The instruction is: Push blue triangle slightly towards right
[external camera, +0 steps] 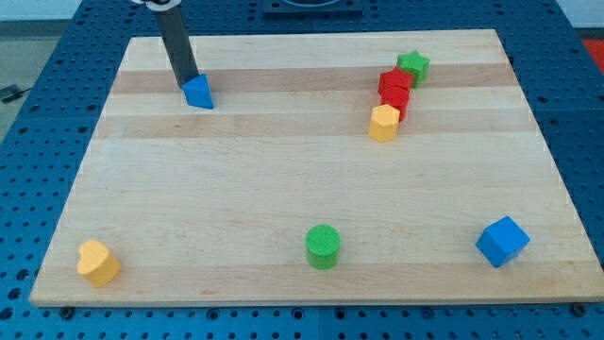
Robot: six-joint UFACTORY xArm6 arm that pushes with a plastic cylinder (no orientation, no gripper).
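My tip touches the left edge of the small blue triangle block near the upper left of the pale wooden counter (a bare rod, no claw to open or clench), well apart from the other blocks.

So the pale wooden tabletop is sitting on a blue pegboard. Lying on it: a blue triangle near the view's top left, with my tip sitting right at its left edge, probably touching. Over at the top right, a green star, two red blocks and a yellow hexagon are huddling in a slanted chain. Along the bottom are sitting a yellow heart, green cylinder and blue cube.
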